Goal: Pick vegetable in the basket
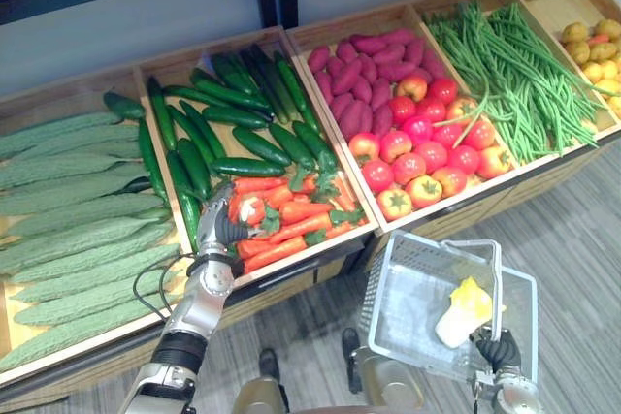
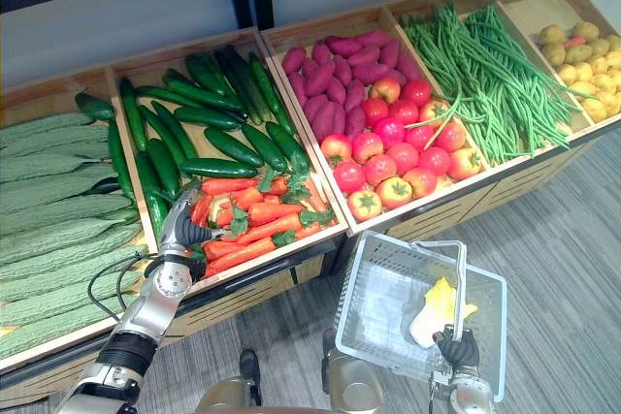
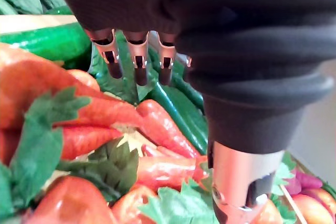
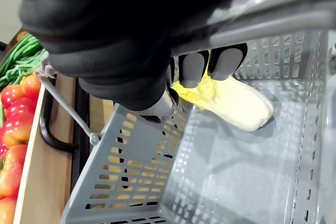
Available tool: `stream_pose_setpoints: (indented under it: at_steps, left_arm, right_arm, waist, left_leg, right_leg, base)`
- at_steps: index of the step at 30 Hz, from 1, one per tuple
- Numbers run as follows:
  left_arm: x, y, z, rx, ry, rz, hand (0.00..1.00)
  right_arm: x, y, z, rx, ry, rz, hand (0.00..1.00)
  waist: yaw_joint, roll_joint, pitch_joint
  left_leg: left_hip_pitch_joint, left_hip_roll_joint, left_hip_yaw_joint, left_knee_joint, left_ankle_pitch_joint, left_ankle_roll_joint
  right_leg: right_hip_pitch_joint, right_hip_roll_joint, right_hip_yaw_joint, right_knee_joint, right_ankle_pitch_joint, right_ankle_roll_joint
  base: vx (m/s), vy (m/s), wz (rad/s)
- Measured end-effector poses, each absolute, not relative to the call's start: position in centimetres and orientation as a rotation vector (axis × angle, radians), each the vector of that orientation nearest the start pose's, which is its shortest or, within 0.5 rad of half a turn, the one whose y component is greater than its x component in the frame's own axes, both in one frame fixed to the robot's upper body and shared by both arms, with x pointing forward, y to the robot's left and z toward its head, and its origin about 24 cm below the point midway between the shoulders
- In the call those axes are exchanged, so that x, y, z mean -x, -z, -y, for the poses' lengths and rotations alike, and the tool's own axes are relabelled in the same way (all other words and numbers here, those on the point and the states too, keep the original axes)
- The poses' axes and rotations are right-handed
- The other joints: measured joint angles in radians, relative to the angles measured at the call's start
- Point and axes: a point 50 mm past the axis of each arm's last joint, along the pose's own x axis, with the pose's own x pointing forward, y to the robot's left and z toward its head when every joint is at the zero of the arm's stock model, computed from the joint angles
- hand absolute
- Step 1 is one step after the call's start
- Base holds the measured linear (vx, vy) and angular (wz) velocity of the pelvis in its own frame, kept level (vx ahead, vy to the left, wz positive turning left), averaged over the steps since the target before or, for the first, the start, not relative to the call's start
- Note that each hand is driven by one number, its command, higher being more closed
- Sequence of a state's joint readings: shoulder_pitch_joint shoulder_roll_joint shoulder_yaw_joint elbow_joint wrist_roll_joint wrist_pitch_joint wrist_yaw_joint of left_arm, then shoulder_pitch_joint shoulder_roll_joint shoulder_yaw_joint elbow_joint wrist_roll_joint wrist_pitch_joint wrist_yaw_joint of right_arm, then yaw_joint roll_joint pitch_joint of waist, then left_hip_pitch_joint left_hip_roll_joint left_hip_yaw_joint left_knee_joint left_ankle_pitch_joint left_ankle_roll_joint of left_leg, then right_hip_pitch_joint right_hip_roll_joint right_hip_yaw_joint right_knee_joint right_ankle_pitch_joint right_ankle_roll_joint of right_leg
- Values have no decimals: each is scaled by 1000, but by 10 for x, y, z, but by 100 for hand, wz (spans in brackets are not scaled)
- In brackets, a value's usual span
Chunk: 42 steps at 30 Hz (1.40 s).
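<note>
Well left of the grey basket (image 1: 393, 288), the left hand (image 1: 225, 230) reaches over the carrots (image 1: 291, 215), fingers straight, holding nothing. The right hand (image 2: 456, 348) is curled round the basket's handle (image 4: 273, 17). A pale yellow vegetable (image 1: 464, 312) lies inside the basket.

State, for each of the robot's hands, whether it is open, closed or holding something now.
Left hand: open, fingers straight over the carrots.
Right hand: closed round the basket handle.
</note>
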<state>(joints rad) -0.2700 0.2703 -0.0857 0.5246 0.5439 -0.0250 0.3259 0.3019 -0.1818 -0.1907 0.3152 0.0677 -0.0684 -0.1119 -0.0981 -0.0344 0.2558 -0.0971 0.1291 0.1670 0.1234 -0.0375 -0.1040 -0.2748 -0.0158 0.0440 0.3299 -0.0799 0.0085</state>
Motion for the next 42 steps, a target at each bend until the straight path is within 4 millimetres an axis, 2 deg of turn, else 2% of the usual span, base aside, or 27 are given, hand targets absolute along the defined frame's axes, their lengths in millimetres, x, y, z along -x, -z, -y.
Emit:
stream_pose_setpoints:
  at_steps: [12,13,22,26,31,34,42]
  left_arm:
    - [-317,-18,-198,-967,-139,-83,0]
    - [-319,-20,-197,-982,-127,-82,100]
    - [-327,-28,-199,-1059,-105,-52,100]
    - [-330,-29,-192,-1058,-67,-48,100]
    - [-330,-28,-191,-1027,-60,-46,100]
    - [-329,-29,-192,-1001,-75,-48,100]
    - [-320,-36,-197,-851,-168,-13,100]
  right_arm:
    - [-158,56,252,142,357,-456,100]
    - [-159,56,252,143,357,-452,100]
    - [-161,54,252,143,356,-442,100]
    - [-165,52,252,142,355,-418,100]
    - [-165,51,253,142,361,-413,100]
    - [-166,51,252,140,360,-413,100]
    - [-166,51,251,136,358,-411,100]
  waist:
    - [0,5,57]
    - [1,6,62]
    - [1,7,64]
    - [-2,8,82]
    - [-9,9,95]
    - [-25,9,106]
    - [-27,9,114]
  left_leg:
    - [-25,12,29,16,-7,-8]
    - [-25,12,29,16,-6,-8]
    - [-16,10,37,-1,-3,-11]
    - [-16,9,37,-5,-3,-11]
    - [-12,8,35,-10,2,-8]
    - [2,7,33,-10,2,-7]
    - [4,6,33,-12,2,-7]
  right_leg:
    - [-43,14,21,19,6,-1]
    - [-43,14,21,19,6,0]
    - [-43,13,40,8,14,5]
    - [-41,13,41,-3,18,7]
    - [-38,13,39,-3,24,-1]
    - [-24,13,38,-5,24,-2]
    - [-21,14,37,-10,22,1]
  base:
    - [-42,-22,-7]
    - [0,0,0]
    - [8,9,-4]
    - [4,5,-1]
    - [35,8,0]
    - [26,10,1]
    - [0,0,0]
